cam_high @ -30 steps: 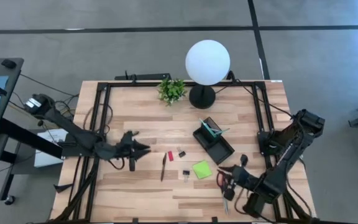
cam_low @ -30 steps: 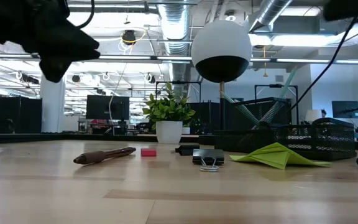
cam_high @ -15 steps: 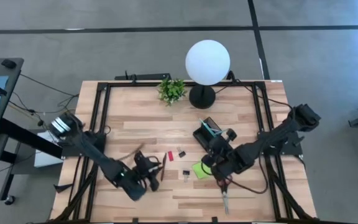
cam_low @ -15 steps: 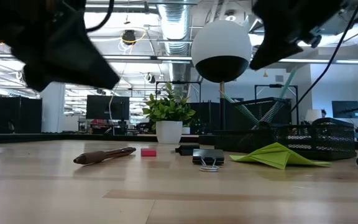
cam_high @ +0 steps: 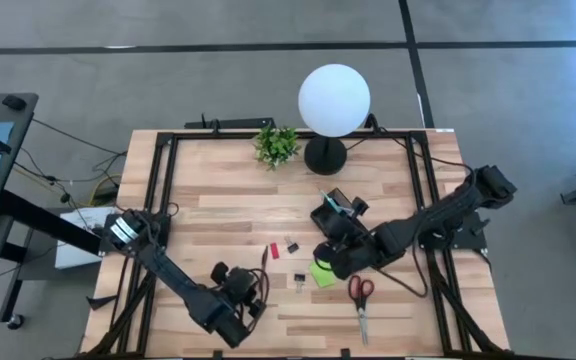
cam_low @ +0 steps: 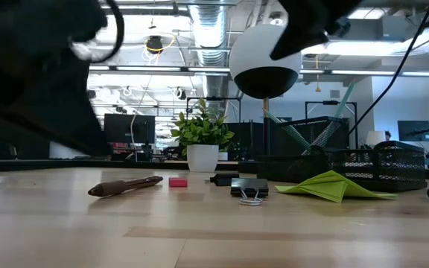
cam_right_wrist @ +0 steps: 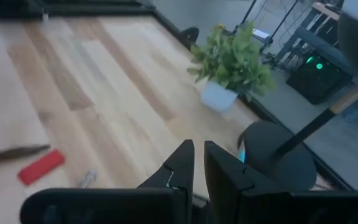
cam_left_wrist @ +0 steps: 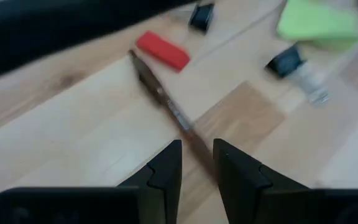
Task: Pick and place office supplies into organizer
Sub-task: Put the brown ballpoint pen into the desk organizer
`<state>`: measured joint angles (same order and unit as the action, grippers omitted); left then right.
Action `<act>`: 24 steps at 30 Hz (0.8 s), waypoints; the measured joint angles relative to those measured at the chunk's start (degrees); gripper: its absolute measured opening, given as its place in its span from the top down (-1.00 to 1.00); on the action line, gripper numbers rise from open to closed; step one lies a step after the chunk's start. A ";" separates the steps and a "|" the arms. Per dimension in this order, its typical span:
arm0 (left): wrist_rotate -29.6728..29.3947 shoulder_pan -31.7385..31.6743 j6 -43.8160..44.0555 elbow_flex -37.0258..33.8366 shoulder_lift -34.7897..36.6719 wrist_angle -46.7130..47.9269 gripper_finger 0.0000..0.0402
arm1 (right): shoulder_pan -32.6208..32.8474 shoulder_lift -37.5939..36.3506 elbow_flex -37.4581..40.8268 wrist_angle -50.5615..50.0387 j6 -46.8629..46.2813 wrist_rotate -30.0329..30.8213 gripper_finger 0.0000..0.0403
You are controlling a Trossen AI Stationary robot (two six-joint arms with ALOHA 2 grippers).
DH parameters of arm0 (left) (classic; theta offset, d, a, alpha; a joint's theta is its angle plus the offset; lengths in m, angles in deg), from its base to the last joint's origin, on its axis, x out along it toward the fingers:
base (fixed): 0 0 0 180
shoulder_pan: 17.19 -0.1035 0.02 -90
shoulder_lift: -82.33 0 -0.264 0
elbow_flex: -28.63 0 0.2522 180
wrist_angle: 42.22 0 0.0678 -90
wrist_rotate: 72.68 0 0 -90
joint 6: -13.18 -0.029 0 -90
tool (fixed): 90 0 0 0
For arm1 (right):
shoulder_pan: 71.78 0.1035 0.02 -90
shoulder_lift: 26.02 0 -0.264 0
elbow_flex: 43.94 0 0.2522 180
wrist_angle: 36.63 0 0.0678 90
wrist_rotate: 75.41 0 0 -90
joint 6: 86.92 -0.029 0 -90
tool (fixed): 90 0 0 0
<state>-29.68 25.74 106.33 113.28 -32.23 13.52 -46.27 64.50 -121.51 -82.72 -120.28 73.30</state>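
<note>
The left gripper [cam_left_wrist: 196,163] hovers, jaws a narrow gap apart, over the dark pen [cam_left_wrist: 166,102] lying on the counter [cam_high: 218,215] beside the small red piece [cam_left_wrist: 162,50]; a clean pick likely needs wider jaws straddling the pen's barrel crosswise.

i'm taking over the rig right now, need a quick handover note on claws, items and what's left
Left claw: slightly open, empty, over the dark pen.
Right claw: nearly shut, empty, above the organizer by the green sticky pad.
Done: teal pens stand in the organizer's back section.
Left on the table: dark pen, red piece, two black clips, sticky pad, red-handled scissors.
</note>
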 joint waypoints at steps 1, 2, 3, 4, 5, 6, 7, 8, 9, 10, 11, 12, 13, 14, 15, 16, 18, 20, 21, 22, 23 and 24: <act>-0.84 0.50 0.69 0.23 0.11 0.17 0.57 | -0.64 0.00 -0.19 0.99 1.06 0.02 0.84; -1.35 1.02 1.58 0.43 0.24 0.93 0.57 | -1.33 0.01 -0.32 2.31 2.52 -0.08 0.84; -1.74 1.49 2.54 0.62 0.45 1.89 0.57 | -2.18 0.02 -0.48 4.18 4.53 -0.13 0.85; -1.71 2.02 3.45 0.83 0.58 2.33 0.57 | -2.96 0.02 -0.62 6.58 6.72 -0.19 0.85; -1.43 2.51 4.11 0.90 0.65 2.33 0.57 | -3.72 0.02 -0.66 9.08 8.67 -0.35 0.85; -0.59 2.89 4.71 0.92 0.65 2.33 0.57 | -4.49 0.02 -0.66 11.29 10.21 -1.02 0.86; 0.54 3.25 5.14 0.90 0.56 2.21 0.57 | -5.14 0.09 -0.66 13.48 11.36 -2.35 0.87; 1.65 3.40 5.18 0.90 0.32 1.75 0.57 | -5.69 0.21 -0.66 15.77 12.42 -4.09 0.87; 2.67 3.51 5.18 0.90 0.12 0.81 0.57 | -6.16 0.28 -0.66 17.55 13.49 -6.20 0.88; 3.23 3.55 5.17 0.90 0.04 0.36 0.57 | -6.41 0.32 -0.66 19.10 14.86 -8.34 0.89; 3.31 3.55 5.19 0.90 0.03 0.46 0.57 | -6.51 0.33 -0.66 20.62 16.24 -10.32 0.90; 3.14 3.55 5.33 0.90 0.03 0.56 0.57 | -6.50 0.33 -0.66 21.77 17.51 -11.78 0.91; 2.71 3.55 5.43 0.90 0.03 0.63 0.57 | -6.48 0.33 -0.66 22.61 18.71 -12.54 0.92; 1.88 3.53 5.44 0.90 0.03 0.87 0.57 | -6.39 0.33 -0.66 23.16 19.76 -12.80 0.93; 0.33 3.53 5.48 0.90 0.03 1.18 0.57 | -6.37 0.33 -0.66 23.44 20.37 -12.82 0.94; -0.98 3.48 5.51 0.90 0.03 1.13 0.57 | -6.37 0.33 -0.66 23.51 20.88 -12.84 0.95; -2.31 3.11 6.08 0.90 0.03 0.81 0.57 | -6.39 0.33 -0.66 23.77 21.94 -12.88 0.96; -2.30 2.57 6.18 0.90 0.03 0.67 0.57 | -6.51 0.33 -0.66 24.39 23.30 -12.90 0.97; -2.31 2.18 5.77 0.90 0.03 0.67 0.57 | -6.69 0.33 -0.66 24.60 23.97 -12.95 0.97; -2.29 1.59 4.53 0.90 0.03 0.67 0.57 | -6.89 0.33 -0.66 24.83 24.43 -13.20 0.97; -1.94 1.03 3.17 0.90 0.03 0.66 0.57 | -7.05 0.33 -0.66 25.05 24.66 -13.83 0.97; -0.90 0.35 2.41 0.90 0.03 0.50 0.57 | -7.23 0.33 -0.66 25.18 24.82 -14.49 0.97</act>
<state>-30.59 26.09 108.74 114.18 -32.19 14.02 -53.50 64.83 -122.17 -57.55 -95.46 58.81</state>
